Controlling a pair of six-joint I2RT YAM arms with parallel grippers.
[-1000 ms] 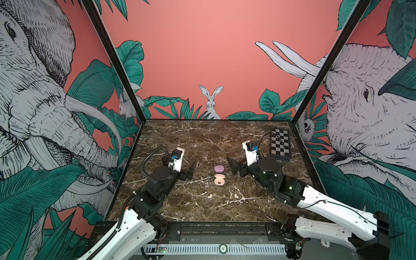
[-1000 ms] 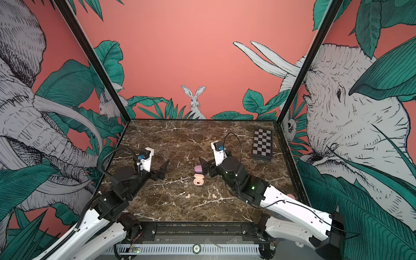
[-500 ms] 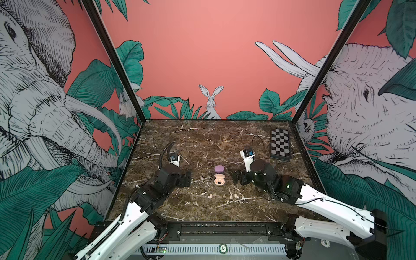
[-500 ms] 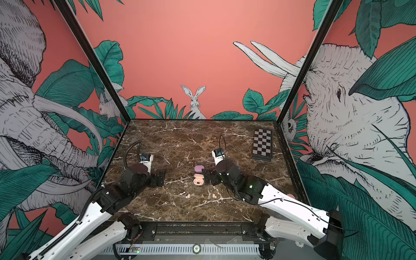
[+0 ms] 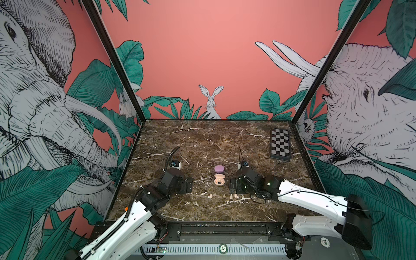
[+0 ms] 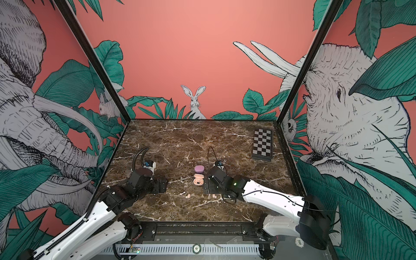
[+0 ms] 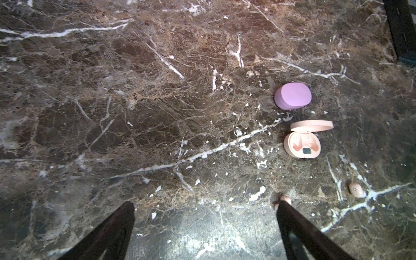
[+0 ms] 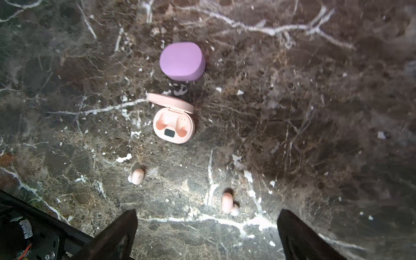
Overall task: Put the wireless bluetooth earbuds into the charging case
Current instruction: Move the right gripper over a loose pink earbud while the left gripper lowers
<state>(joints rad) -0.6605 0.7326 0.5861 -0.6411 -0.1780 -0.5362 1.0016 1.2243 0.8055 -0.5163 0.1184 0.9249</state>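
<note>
The peach charging case (image 5: 219, 180) (image 6: 198, 180) lies mid-table with its lid up and both wells empty (image 8: 173, 126) (image 7: 302, 144). Two peach earbuds lie loose in front of it, one (image 5: 210, 196) (image 8: 136, 176) and another (image 5: 236, 196) (image 8: 228, 203). My right gripper (image 8: 208, 212) (image 5: 233, 188) hangs low and open, and the nearer earbud sits just ahead of its gap. My left gripper (image 7: 205, 203) (image 5: 189, 185) is open over bare marble. An earbud (image 7: 285, 198) peeks out at one of its fingertips (image 7: 282, 206).
A closed lilac case (image 5: 219, 168) (image 8: 182, 60) sits just behind the peach one. A checkerboard block (image 5: 280, 145) (image 6: 262, 144) lies at the back right by the wall. Painted walls enclose the marble floor (image 5: 202, 139) on three sides.
Both arms have dropped from a raised pose to just above the table and drawn toward the front, near the loose earbuds. Nothing was taken hold of; the cases have not moved.
</note>
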